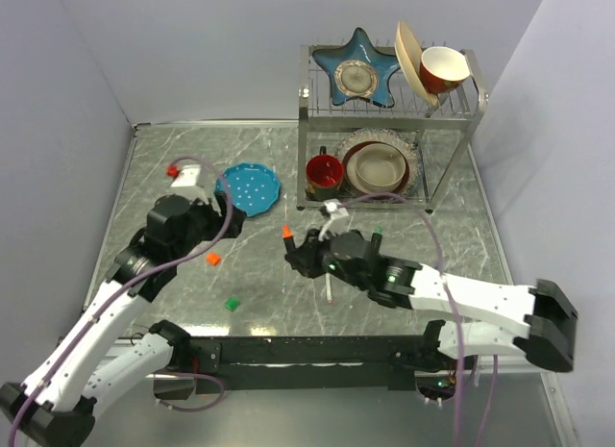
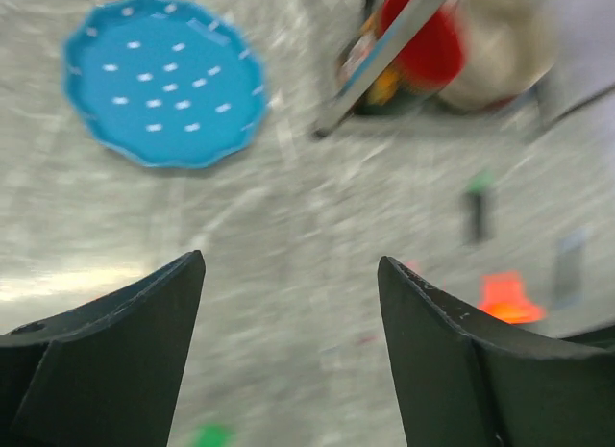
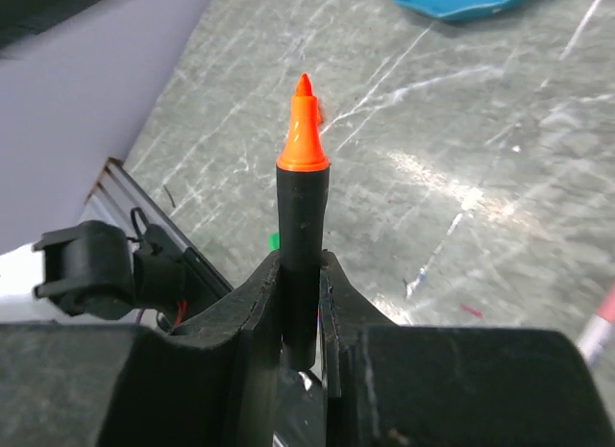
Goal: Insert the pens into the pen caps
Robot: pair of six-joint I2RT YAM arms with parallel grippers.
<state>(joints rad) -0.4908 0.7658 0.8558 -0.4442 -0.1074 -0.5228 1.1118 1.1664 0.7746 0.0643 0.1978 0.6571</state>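
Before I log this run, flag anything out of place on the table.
Three caps lie scattered apart: red cap, orange cap, green cap. The right gripper clamps an uncapped orange-tipped marker. Nothing looks broken.

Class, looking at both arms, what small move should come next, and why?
Probably lower the open, empty left pincer onto the loose orange cap: the right pincer grips an orange-tipped black marker that matches that cap.
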